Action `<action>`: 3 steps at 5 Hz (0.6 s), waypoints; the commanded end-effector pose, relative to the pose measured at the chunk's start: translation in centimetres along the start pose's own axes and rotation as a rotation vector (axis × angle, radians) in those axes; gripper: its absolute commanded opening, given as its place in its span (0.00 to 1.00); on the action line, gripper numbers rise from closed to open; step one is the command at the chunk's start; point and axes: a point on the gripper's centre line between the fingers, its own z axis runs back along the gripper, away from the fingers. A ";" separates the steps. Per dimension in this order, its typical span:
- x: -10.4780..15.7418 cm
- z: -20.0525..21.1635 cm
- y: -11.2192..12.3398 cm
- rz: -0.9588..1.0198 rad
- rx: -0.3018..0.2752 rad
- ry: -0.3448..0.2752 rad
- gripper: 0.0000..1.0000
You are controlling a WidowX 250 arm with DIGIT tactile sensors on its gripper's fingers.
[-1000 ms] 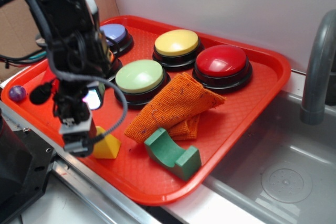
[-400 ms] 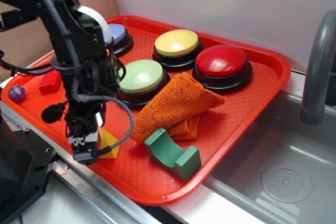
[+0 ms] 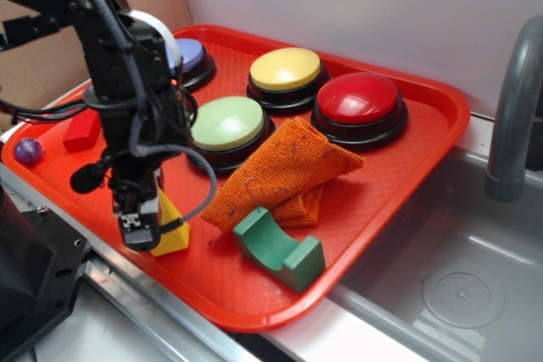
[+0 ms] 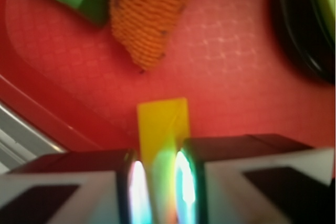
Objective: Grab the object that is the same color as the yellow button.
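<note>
The yellow wedge block [image 3: 173, 231] sits at the front left of the red tray [image 3: 428, 95], near its front rim. My gripper [image 3: 144, 236] is down over it. In the wrist view the gripper [image 4: 157, 192] has both pads pressed against the sides of the wedge [image 4: 163, 124], so it is shut on it. The wedge still seems to rest on the tray floor. The yellow button [image 3: 285, 69] stands at the back middle of the tray, far from the gripper.
An orange cloth [image 3: 276, 171] and a green arch block [image 3: 282, 248] lie just right of the wedge. Pale green [image 3: 226, 122], red [image 3: 358, 97] and blue [image 3: 188, 55] buttons, a red bar [image 3: 81, 133] and a purple ball [image 3: 28, 151] share the tray. A sink [image 3: 458, 290] and faucet [image 3: 513, 108] are at the right.
The gripper has moved right and down from beside the wedge to over it, and its fingers have closed onto the wedge's sides. The wedge has shifted slightly.
</note>
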 end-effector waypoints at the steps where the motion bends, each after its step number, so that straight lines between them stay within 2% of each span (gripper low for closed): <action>1: 0.8 6.0 0.5 0.207 0.036 -0.084 0.00; 2: 0.7 8.8 1.3 0.320 0.013 -0.120 0.00; 3: 0.6 11.9 2.3 0.451 0.043 -0.143 0.00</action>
